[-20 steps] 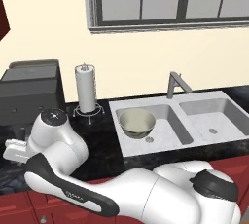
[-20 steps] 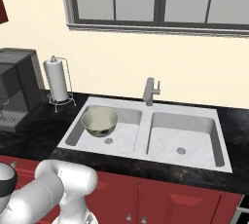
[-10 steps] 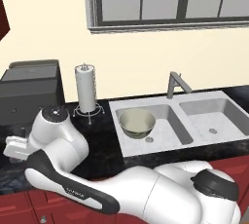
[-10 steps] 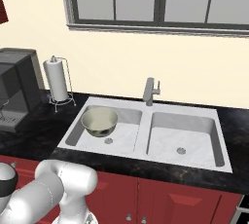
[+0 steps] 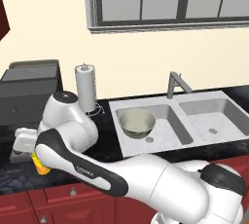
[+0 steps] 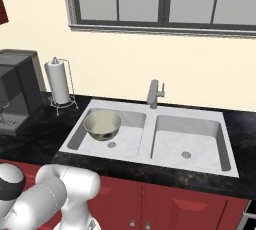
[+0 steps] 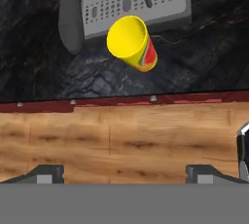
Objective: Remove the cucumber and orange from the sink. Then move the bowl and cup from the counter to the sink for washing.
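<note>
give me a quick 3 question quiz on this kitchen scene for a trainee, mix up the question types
1. True or false: the bowl sits in the left basin of the sink.
2. Multiple choice: in the hand view, the yellow cup stands on
A. the black counter
B. the sink's right basin
C. the paper towel roll
3. Fill in: the claw has its fingertips spread wide and holds ____.

Key: 1 true; 2 A; 3 nothing
</note>
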